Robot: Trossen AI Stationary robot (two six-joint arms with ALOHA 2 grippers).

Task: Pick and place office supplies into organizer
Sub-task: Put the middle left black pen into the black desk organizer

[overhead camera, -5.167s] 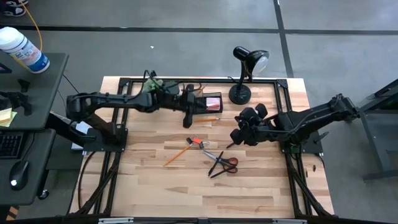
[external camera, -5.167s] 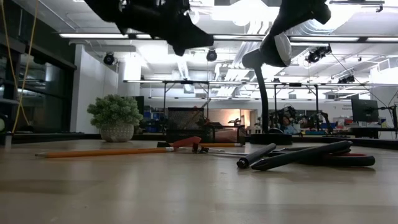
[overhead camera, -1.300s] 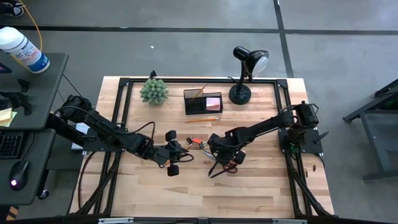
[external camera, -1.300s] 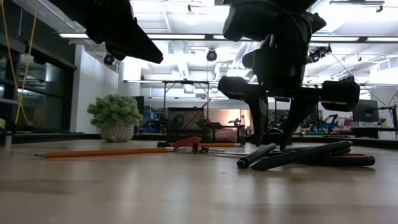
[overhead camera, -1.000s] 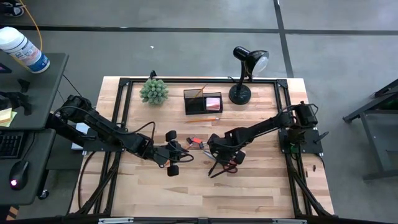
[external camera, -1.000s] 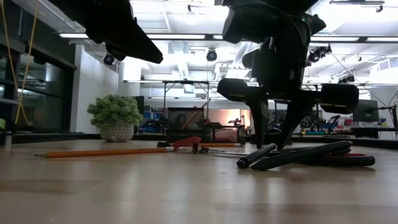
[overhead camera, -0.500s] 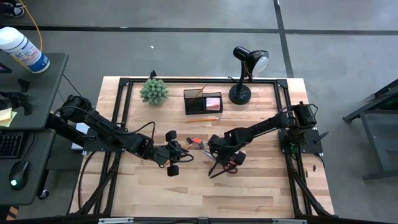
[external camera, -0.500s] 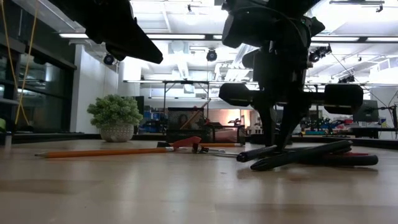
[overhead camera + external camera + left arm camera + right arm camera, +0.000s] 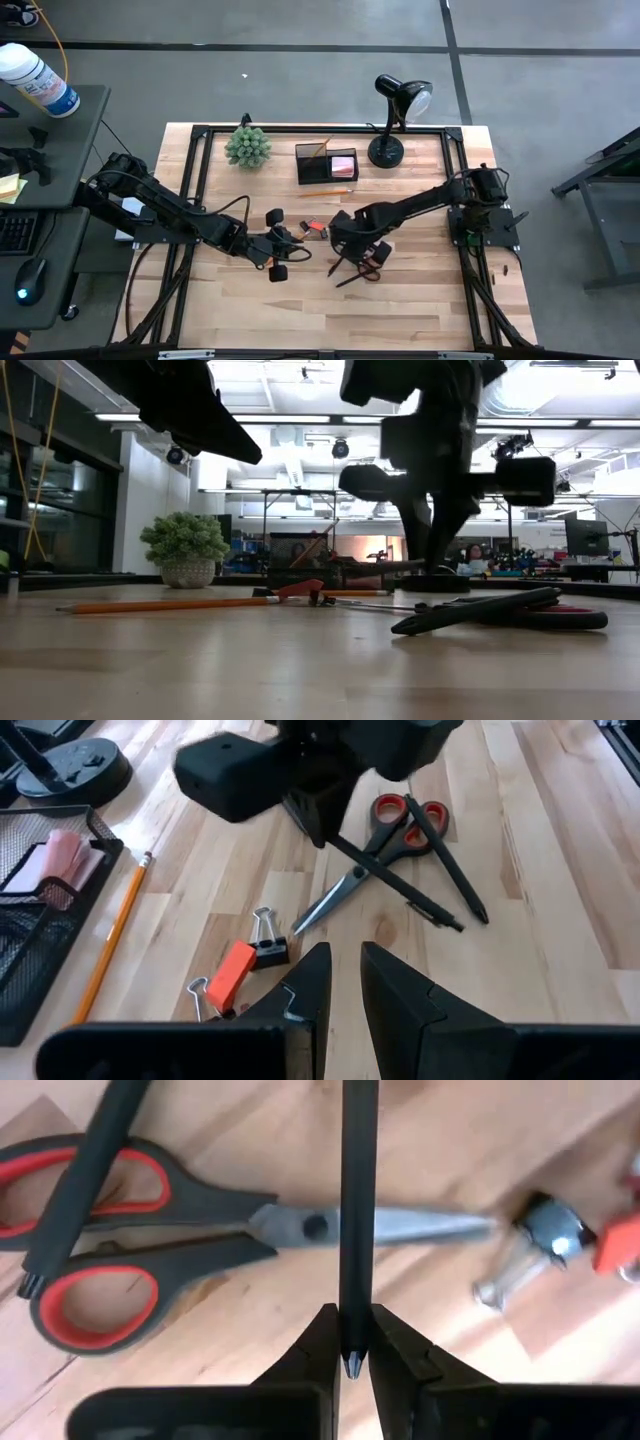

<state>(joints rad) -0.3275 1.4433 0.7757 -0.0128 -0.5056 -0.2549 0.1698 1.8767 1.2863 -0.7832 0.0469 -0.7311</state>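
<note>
The right gripper [image 9: 347,1342], pinching 1 black pen [image 9: 357,1210] near its tip just above the scissors [image 9: 150,1250], risks the long pen pivoting or slipping free, while the left gripper [image 9: 343,982] hovers nearby, fingers nearly together, gripping nothing.

Two pens [image 9: 395,885], one scissors [image 9: 375,855]

High view looks straight down on the whole table [image 9: 400,300] from far up. Low view sits at tabletop height, level, facing the room behind. Left wrist view looks down from near at the scissors [image 9: 385,845]; right wrist view is very close above them. All four views share the scissors area.
</note>
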